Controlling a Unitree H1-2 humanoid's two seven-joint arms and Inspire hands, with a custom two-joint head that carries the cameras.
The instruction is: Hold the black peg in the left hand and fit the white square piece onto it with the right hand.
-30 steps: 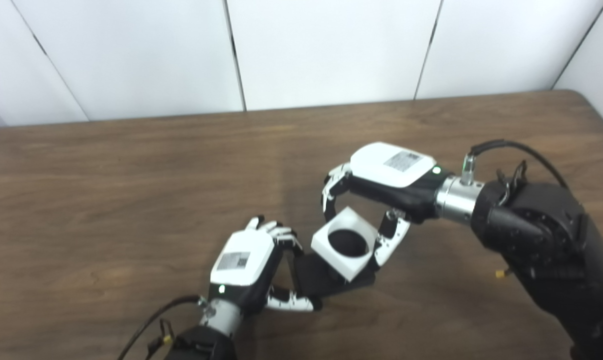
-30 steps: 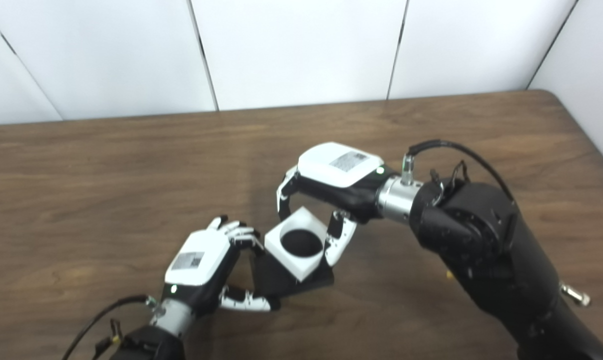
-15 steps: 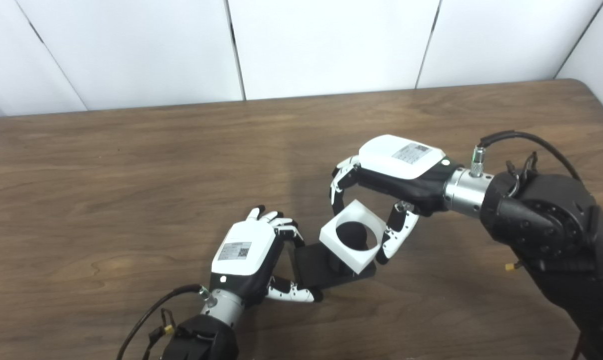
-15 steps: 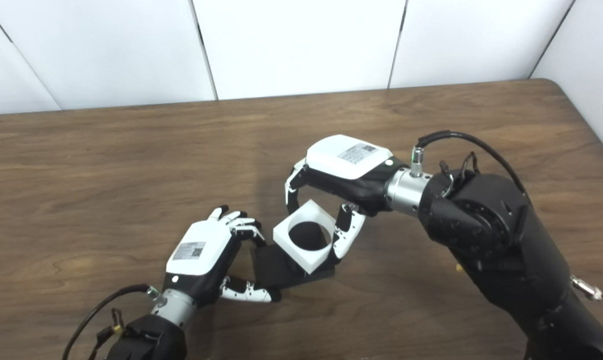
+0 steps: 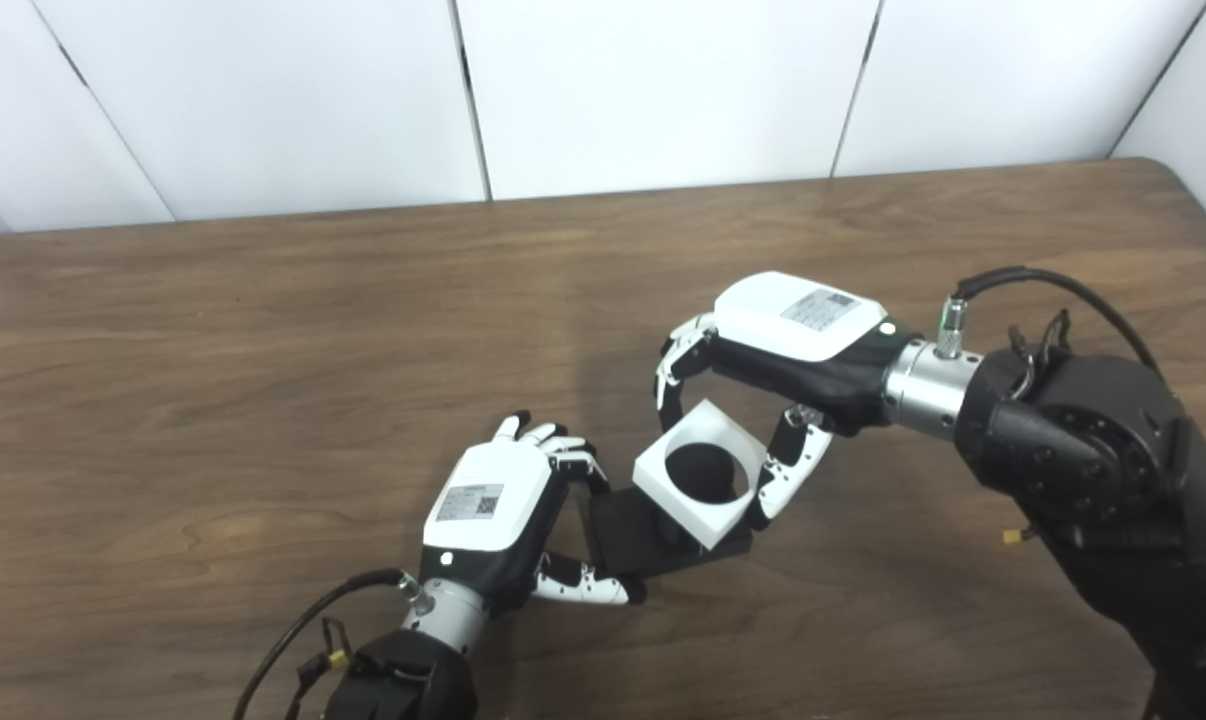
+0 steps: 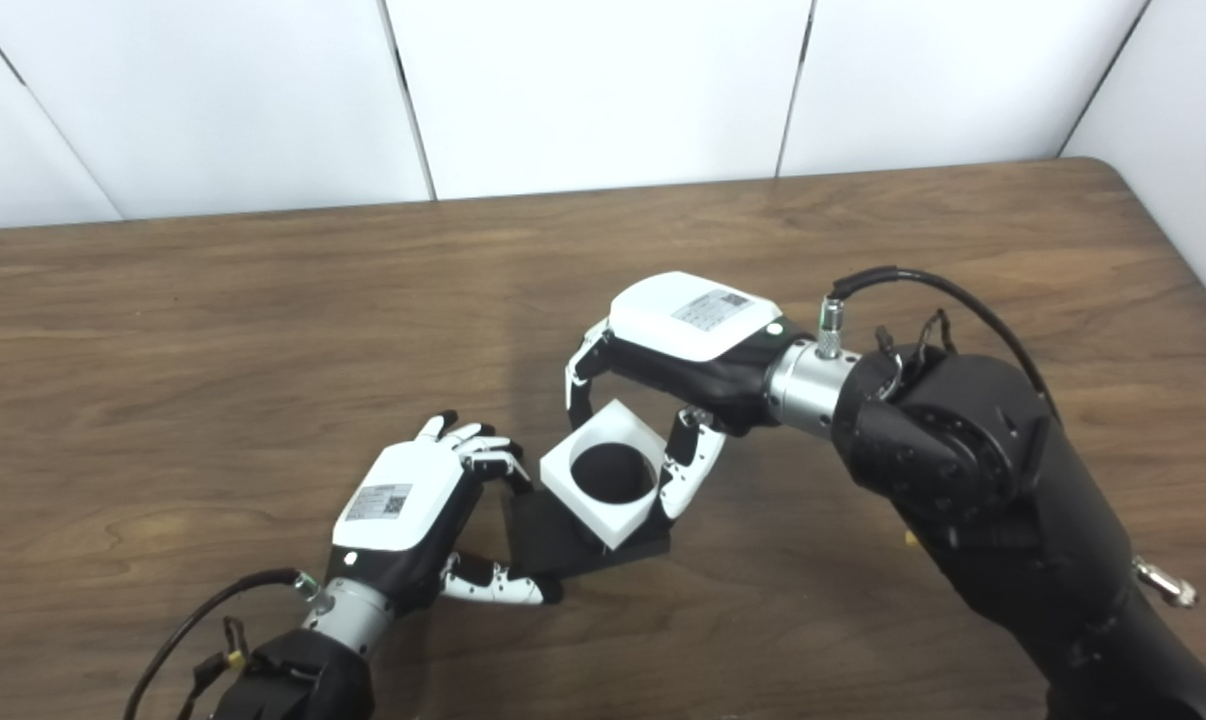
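Both robot hands grip | left robot hand point(image 5: 488, 515): black peg point(image 5: 628, 530) | right robot hand point(image 5: 778, 350): white square piece point(image 5: 701, 475), peg top visible through its hole

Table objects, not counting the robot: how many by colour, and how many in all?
Black: 1, the black peg piece, held by the left hand.
White: 1, the white square piece, held by the right hand.
Total: 2.

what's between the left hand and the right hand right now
The black peg with its flat base, gripped by the left hand, and the white square piece held over it by the right hand; both eye views show this.
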